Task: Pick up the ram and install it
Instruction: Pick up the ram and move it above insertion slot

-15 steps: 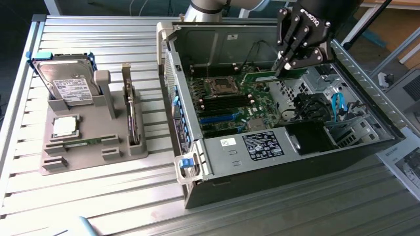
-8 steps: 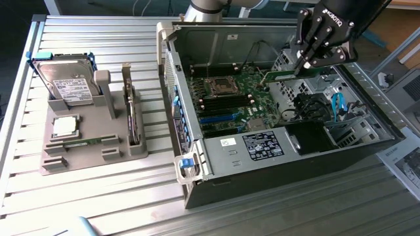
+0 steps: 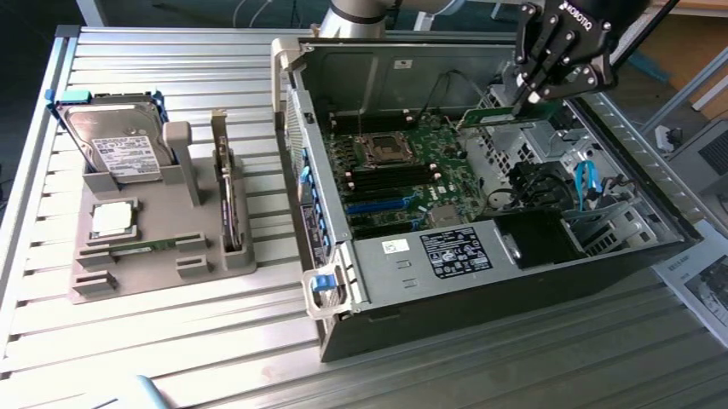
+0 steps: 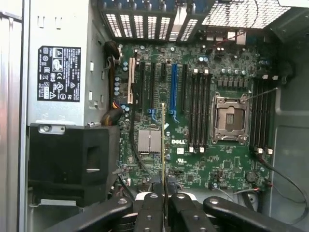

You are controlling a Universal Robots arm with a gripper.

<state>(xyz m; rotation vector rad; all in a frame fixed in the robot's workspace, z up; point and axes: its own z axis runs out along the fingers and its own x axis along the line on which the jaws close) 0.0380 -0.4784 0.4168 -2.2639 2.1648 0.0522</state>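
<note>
The jaws are clamped on the ram (image 3: 496, 117) (image 4: 163, 140), a thin green stick held edge-down between them and clear of the board. It hangs above the open computer case (image 3: 455, 281), away from the case's back wall. Directly beneath the jaws lies the green motherboard (image 4: 193, 166). Its long black memory slots (image 4: 198, 111) sit a little to one side of the ram's edge, next to the processor socket (image 4: 230, 119). Well away from the jaws, outside the case, a grey holder (image 3: 148, 247) with a hard drive (image 3: 114, 141) stands on the slatted surface (image 3: 170, 341).
</note>
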